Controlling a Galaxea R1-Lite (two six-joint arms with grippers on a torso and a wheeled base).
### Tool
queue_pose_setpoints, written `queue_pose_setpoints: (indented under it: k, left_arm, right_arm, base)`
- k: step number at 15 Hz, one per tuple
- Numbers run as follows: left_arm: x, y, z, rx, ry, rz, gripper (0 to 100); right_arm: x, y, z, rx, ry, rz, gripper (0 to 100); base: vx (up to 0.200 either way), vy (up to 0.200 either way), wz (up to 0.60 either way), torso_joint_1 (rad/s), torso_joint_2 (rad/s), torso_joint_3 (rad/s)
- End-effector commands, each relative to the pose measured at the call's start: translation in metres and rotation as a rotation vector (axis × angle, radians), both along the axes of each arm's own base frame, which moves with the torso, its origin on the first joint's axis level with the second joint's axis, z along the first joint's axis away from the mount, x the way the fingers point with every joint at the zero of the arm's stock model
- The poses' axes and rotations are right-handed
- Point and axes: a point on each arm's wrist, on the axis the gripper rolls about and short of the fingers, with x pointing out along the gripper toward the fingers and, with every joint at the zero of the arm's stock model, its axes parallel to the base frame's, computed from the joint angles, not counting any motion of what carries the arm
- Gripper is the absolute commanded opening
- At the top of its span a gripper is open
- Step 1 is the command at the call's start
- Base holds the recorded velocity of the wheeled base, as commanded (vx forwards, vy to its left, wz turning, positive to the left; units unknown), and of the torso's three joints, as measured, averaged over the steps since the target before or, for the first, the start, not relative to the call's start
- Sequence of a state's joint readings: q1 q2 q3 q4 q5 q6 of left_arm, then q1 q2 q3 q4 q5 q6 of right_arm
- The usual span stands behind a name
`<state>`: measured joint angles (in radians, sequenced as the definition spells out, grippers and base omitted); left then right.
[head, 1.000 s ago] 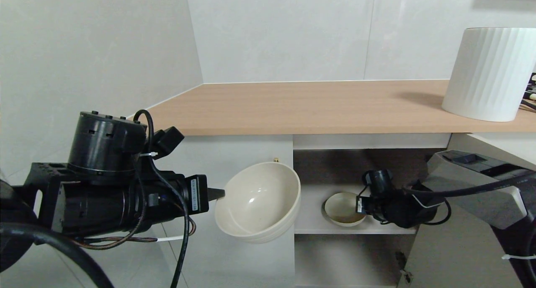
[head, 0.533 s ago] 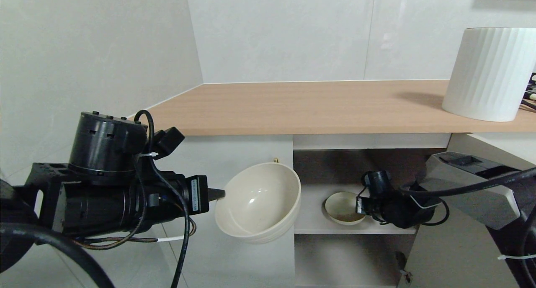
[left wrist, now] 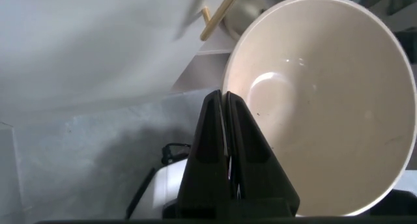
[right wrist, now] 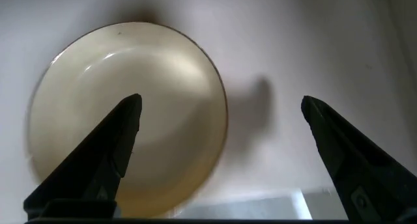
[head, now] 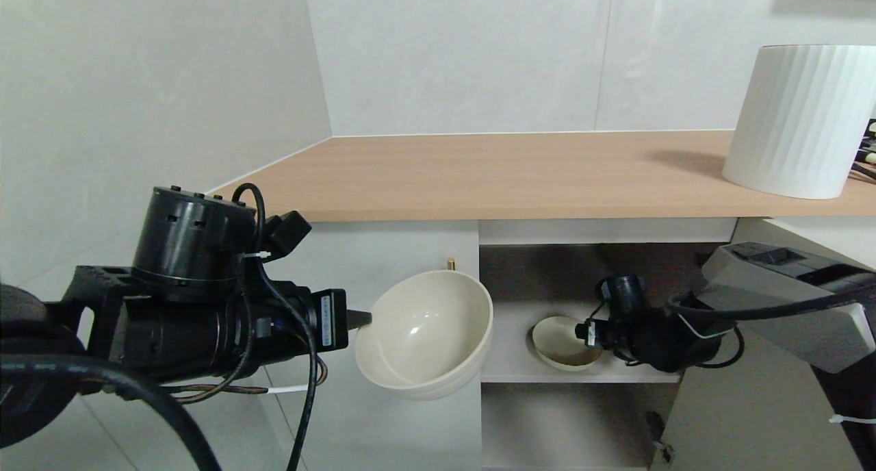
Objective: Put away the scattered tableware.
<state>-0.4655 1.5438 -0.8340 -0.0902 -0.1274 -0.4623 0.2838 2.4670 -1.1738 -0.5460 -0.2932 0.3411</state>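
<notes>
As bowl (head: 428,331) edges right, left jaws clamped

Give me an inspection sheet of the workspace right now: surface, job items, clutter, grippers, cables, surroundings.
Surface: wooden countertop over a white cabinet.
Job's things: large bowl held tilted in the air by the cabinet front; small dish on the cabinet shelf.
Clutter: white ribbed container on the countertop's right end.
Grippers: left gripper shut on the large bowl's rim; right gripper open, at the small dish.
Cables: black cables along the left arm.
Surroundings: white tiled walls.
</notes>
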Motion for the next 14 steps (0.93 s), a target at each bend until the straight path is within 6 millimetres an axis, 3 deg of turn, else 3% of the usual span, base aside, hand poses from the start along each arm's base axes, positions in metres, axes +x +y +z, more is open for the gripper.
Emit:
queue_pose_setpoints:
  k: [1, 3, 6, 8, 10, 14]
  left_arm:
    - [0.007, -0.007, -0.013, 0.04, 0.033, -0.025, 0]
    - [0.01, -0.022, -0.026, 0.09, 0.053, -0.086, 0]
    - [0.011, -0.047, -0.048, 0.181, 0.092, -0.128, 0]
    - [0.013, -0.052, -0.06, 0.233, 0.115, -0.109, 0]
    - [0.011, -0.057, -0.068, 0.261, 0.145, -0.126, 0]
    - [0.007, -0.068, -0.079, 0.288, 0.173, -0.161, 0]
  right_arm:
    - [-0.033, 0.011, 0.046, 0.034, -0.029, 0.068, 100]
    - [-0.071, 0.024, 0.077, 0.09, -0.026, 0.195, 100]
    - [-0.121, 0.043, 0.109, 0.128, 0.019, 0.361, 100]
    - [-0.149, 0.046, 0.135, 0.168, 0.098, 0.468, 100]
    - [-0.168, 0.043, 0.152, 0.212, 0.136, 0.542, 100]
    - [-0.185, 0.053, 0.161, 0.218, 0.15, 0.603, 100]
  base:
    - [0.0, 0.0, 0.0, 0.0, 0.0, 0.0]
    - [0.0, 0.0, 0.0, 0.0, 0.0, 0.0]
    - [0.0, 0.0, 0.0, 0.0, 0.0, 0.0]
    - [0.0, 0.0, 0.0, 0.0, 0.0, 0.0]
    - [0.0, 0.0, 0.0, 0.0, 0.0, 0.0]
    - [0.0, 0.0, 0.0, 0.0, 0.0, 0.0]
